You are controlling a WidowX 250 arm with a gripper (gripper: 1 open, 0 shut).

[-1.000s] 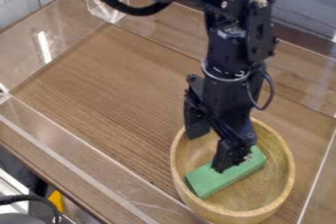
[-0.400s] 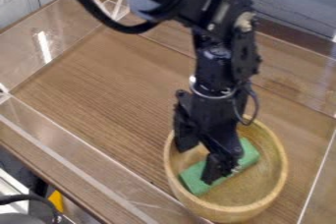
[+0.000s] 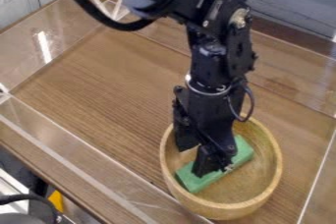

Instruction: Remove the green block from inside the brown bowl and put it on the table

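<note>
The brown bowl [image 3: 274,165] sits on the table [image 3: 105,90] at the front right. Inside it the green block [image 3: 199,179] lies slanted, its near-left end and far-right corner showing. My black gripper [image 3: 210,159] reaches straight down into the bowl, and one finger is over the top of the block, touching or nearly touching it, the other off its far-left side. One finger covers the block's middle, and the jaws have not gripped it.
Clear plastic walls [image 3: 53,31] edge the table at the left, back and front. Bare wood-grain surface stretches left of and behind the bowl. The dark arm [image 3: 197,22] rises from the gripper toward the upper left.
The gripper has sunk lower onto the green block and shifted slightly left. The bowl has slid a little to the left with it. The fingers look closer together than before.
</note>
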